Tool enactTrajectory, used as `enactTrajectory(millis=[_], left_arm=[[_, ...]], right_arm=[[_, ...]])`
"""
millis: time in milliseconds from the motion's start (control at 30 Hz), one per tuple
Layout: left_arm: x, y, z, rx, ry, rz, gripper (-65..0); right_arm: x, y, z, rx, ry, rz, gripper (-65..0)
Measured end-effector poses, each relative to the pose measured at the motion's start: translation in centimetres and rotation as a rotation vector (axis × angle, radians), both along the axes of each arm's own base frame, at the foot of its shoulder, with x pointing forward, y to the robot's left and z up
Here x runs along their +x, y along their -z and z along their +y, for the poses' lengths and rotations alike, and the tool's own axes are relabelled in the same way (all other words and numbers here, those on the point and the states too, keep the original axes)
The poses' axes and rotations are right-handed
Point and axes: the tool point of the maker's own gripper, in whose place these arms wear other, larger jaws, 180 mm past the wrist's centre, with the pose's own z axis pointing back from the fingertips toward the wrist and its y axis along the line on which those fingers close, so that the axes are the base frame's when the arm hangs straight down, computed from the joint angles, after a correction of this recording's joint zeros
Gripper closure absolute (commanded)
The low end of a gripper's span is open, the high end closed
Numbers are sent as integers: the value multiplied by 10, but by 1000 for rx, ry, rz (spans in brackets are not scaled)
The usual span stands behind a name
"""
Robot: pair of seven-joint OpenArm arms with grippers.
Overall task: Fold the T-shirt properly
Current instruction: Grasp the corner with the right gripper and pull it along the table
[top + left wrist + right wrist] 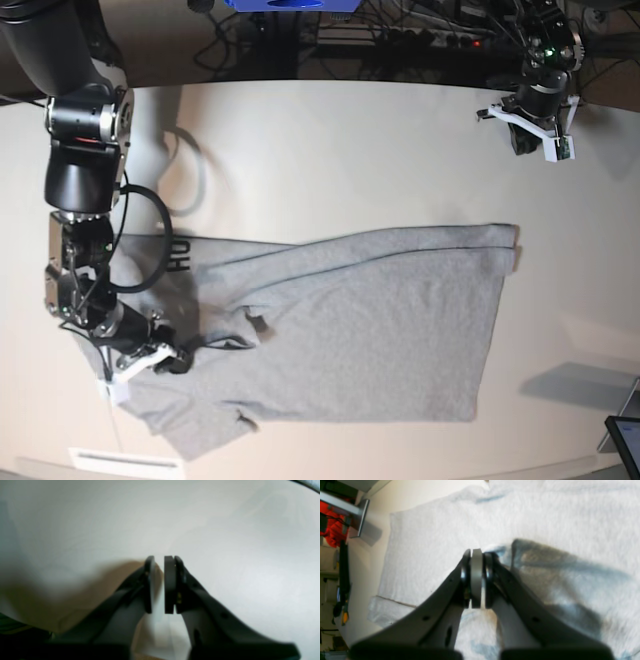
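The grey T-shirt (360, 330) lies spread across the lower half of the pale table (330, 150) in the base view, its hem toward 3 o'clock and its collar end toward 9 o'clock, where black lettering shows on a turned-over strip at the upper-left edge. The right gripper (178, 360) is low at about 8 o'clock, down on the shirt near the collar; the right wrist view shows its jaws clenched on a raised fold of the grey cloth (545, 580), with the flat body of the shirt stretching away toward 11 o'clock. The left gripper (540, 140) hangs near the table's far edge at about 2 o'clock, well apart from the shirt. In its wrist view the left gripper's jaws stand slightly parted, with only a narrow gap between them and nothing in it, above bare table.
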Motion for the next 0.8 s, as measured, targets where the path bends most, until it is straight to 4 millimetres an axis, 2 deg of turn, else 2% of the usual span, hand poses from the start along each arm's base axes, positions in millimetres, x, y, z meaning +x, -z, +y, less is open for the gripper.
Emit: enactTrajectory(millis=[167,233,333,433,533,633,700,733,800], left_arm=[[0,0,0,0,0,0,-59],[0,0,0,0,0,0,-59],[2,-1,0,-1,0,-6,-59],[10,-7,-2,5,9,-57,-59],[26,-28,-2,34,22,-198,-59],[37,-49,-1,64,33,-324,-60],[45,-62,1,83,32,-396,-64],[50,-66,2,85,29,-434,-64],[61,-63,5,81,28,-446,-64]], right_arm=[[-2,3,-5,-4,11,6,-309],[-4,5,-13,-15,17,13,-379],[-8,7,-28,-48,30,8,-390],[-28,1,-31,-122,-19,-18,-386],[-48,-17,-15,-250,-139,-87,-383],[-66,-40,2,-338,-220,-173,-322],[-76,-40,-1,-385,-180,-167,-292],[-81,-37,-7,-436,-155,-166,-293],[-93,-29,-16,-524,-127,-173,-321]])
